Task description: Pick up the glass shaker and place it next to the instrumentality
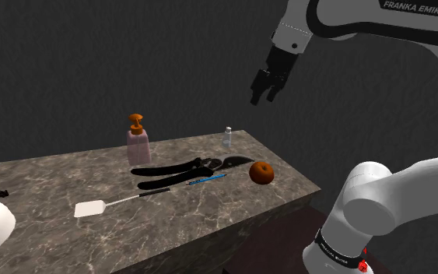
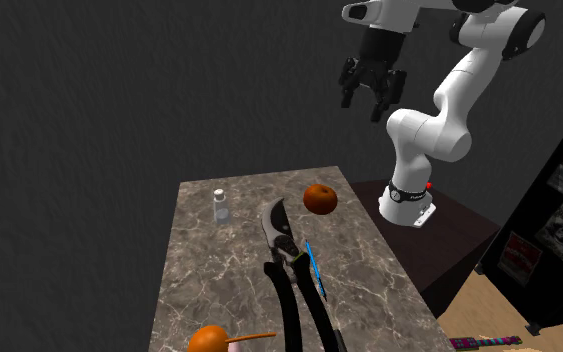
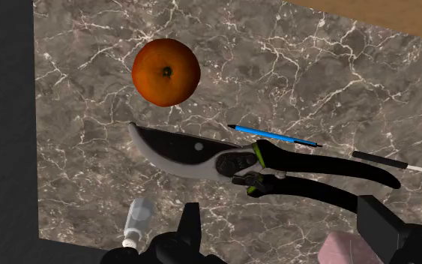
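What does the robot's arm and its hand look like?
The arm is smooth, rounded white tubes with dark joints and FRANKA EMIKA lettering. The gripper is all black with two fingers. A dark band with a red spot rings the base.

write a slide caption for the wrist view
Open tool above a marbled counter holding pruning shears, an orange, a blue pen and a small clear shaker

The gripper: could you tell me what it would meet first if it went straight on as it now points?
Probably the black handles of the pruning shears, lying on the marble counter ahead of the open gripper in the wrist view. It hangs high above, so the exact spot is uncertain.
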